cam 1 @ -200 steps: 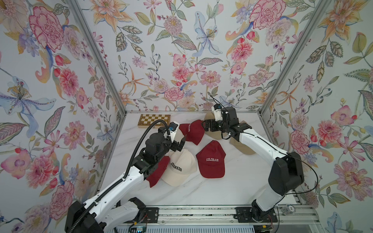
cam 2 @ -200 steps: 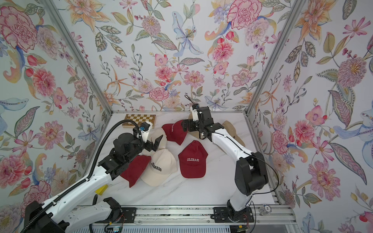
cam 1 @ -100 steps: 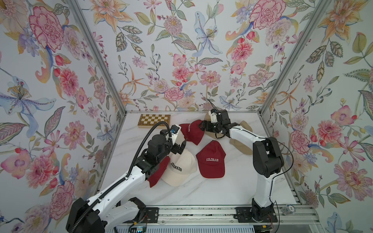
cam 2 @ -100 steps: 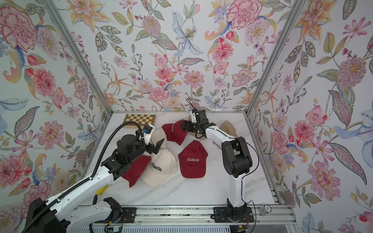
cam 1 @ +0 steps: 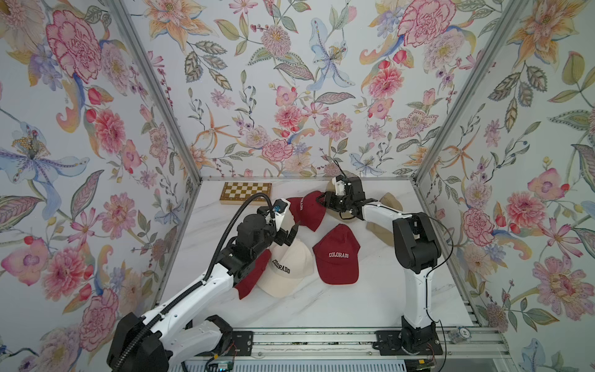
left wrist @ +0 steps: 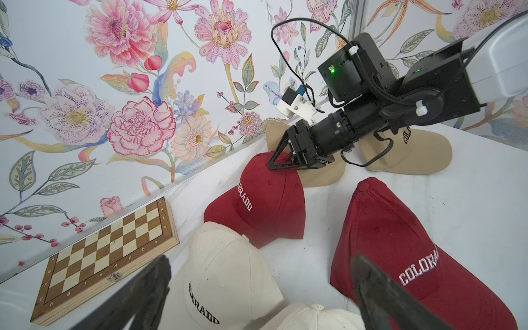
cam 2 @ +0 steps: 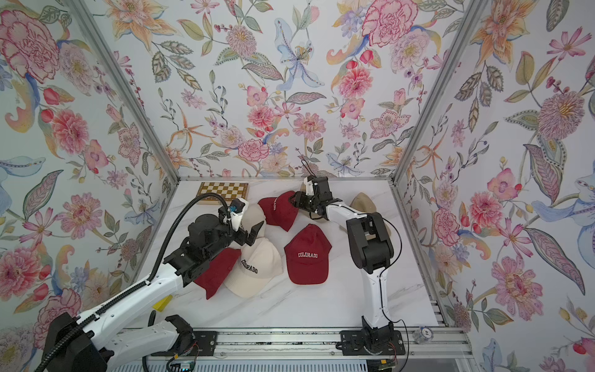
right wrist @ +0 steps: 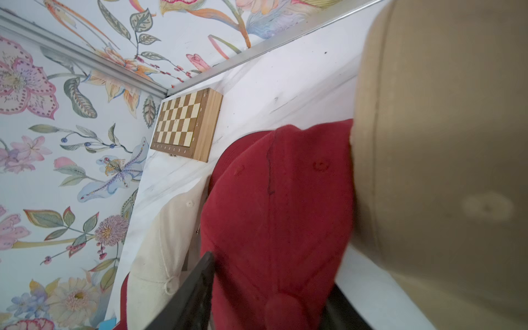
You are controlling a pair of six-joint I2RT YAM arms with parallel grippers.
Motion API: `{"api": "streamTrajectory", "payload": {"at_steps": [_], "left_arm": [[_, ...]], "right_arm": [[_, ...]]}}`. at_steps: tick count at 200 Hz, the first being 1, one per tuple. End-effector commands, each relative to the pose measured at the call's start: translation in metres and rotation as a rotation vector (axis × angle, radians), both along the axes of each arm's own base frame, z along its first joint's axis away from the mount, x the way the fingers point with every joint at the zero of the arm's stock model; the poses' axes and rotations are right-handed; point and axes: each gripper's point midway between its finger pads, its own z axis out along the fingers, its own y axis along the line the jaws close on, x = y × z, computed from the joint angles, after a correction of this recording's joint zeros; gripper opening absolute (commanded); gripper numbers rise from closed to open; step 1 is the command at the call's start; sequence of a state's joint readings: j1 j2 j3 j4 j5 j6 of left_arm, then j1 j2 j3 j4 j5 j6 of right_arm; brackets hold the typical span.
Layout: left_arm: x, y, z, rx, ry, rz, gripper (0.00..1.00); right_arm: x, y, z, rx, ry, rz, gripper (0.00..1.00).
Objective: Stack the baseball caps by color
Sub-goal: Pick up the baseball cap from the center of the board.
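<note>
L tool [cam 1: 285, 236] released, over cream cap [cam 1: 286, 267], worktop [cam 1: 354, 306] left-centre. Front dark red cap [cam 1: 338, 257] lies mid. Nr back edge, R tool [cam 1: 322, 201] closing on rear dark red cap [cam 1: 306, 209]; tan caps [cam 1: 391, 201] back-right.

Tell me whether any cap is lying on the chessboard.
No, the chessboard shows a bare checkered top, and the dark red cap to its right lies apart from it.

Floral wallpaper walls [cam 1: 289, 96] on three sides; aluminium corner posts [cam 1: 154, 90]; white marble-patterned desk [cam 1: 322, 306]; metal rail [cam 1: 322, 338] along near edge; even, bright light.
</note>
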State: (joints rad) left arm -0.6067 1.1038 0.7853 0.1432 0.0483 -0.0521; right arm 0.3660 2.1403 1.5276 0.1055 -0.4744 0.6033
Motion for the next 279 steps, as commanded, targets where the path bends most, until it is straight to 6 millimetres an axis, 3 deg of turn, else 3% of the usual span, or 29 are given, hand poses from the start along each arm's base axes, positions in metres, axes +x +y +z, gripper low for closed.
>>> {"api": "streamTrajectory", "payload": {"at_steps": [1, 34, 63, 118, 160, 204, 259, 279], "left_arm": [[0.001, 0.003, -0.003, -0.007, -0.001, 0.005, 1.00], [0.002, 0.004, -0.005, -0.003, 0.001, 0.005, 1.00], [0.003, 0.003, -0.002, 0.007, -0.009, 0.003, 1.00], [0.008, 0.007, 0.020, 0.071, -0.091, 0.014, 1.00], [0.010, 0.006, 0.053, 0.094, -0.177, 0.006, 1.00], [0.010, -0.003, 0.078, 0.109, -0.226, -0.044, 1.00], [0.002, -0.025, 0.082, 0.144, -0.234, -0.187, 1.00], [-0.002, -0.035, 0.085, 0.163, -0.236, -0.253, 1.00]], "right_arm": [[0.010, 0.005, 0.016, 0.040, -0.042, 0.002, 0.34], [0.014, 0.009, 0.036, 0.021, -0.085, 0.029, 0.14], [0.014, 0.018, 0.073, 0.004, -0.154, 0.097, 0.01], [-0.003, 0.037, 0.156, 0.029, -0.281, 0.278, 0.00], [-0.043, 0.045, 0.196, -0.010, -0.337, 0.425, 0.00], [-0.089, 0.033, 0.212, -0.055, -0.379, 0.480, 0.00], [-0.148, 0.015, 0.231, -0.080, -0.461, 0.561, 0.00], [-0.160, 0.009, 0.235, -0.085, -0.476, 0.574, 0.00]]}}
